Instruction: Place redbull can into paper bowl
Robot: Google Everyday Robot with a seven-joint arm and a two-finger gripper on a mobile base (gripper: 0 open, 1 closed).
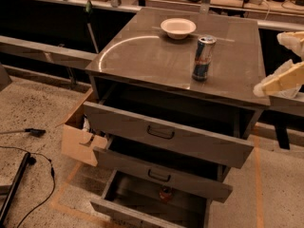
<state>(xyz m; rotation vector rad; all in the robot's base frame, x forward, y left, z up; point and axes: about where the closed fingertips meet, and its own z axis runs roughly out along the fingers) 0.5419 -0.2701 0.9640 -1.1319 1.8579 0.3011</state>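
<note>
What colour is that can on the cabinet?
The can is blue and silver, red logo, camera view; the gripper hovers right of it.

glossy smooth cabinet top, shiny metal redbull can, matt white paper bowl; pale matt gripper at the right edge, fingers apart.

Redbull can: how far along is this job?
Nothing done yet: the slim blue-and-silver metal can stands upright on the grey cabinet top, apart from the empty white paper bowl. In hand: nothing; the pale tool is open at the right edge. Left: grasp, carry, place.
</note>
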